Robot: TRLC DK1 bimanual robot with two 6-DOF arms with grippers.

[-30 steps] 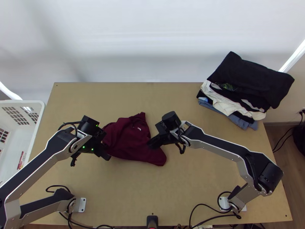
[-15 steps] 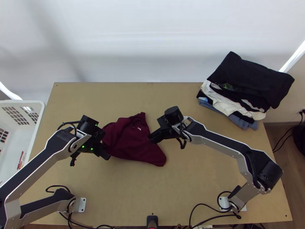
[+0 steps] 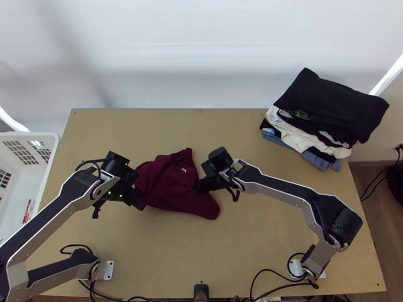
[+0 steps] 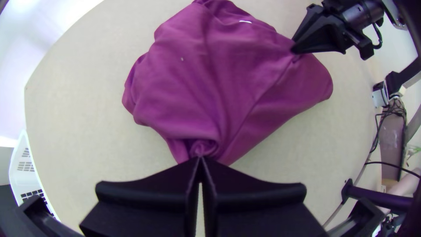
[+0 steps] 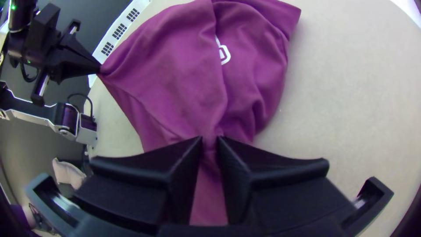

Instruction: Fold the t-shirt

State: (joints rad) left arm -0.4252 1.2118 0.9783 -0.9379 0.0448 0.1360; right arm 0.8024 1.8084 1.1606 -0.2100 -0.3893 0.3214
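The maroon t-shirt [image 3: 163, 183] lies bunched, with overlapping folds, on the table between the arms. My left gripper [image 3: 138, 200] is at its left edge; in the left wrist view the left gripper [image 4: 200, 159] is shut on a gathered bit of the shirt [image 4: 188, 83]. At the shirt's right side is my right gripper [image 3: 198, 189]. The right wrist view has the right gripper [image 5: 209, 139] slightly open, a narrow strip of the shirt [image 5: 171, 74] visible between its fingers. A small white print shows on the cloth. What lies inside the folds is hidden.
A stack of folded clothes [image 3: 327, 110] stands at the table's back right corner. Beyond the left edge is a white plastic basket [image 3: 44, 189]. Bare table [image 3: 166, 246] lies in front of the shirt. Cables [image 3: 272, 282] run along the near edge.
The right gripper first moved slightly up and right from the shirt, then came back down and left onto it. The left gripper and the shirt have stayed nearly still.
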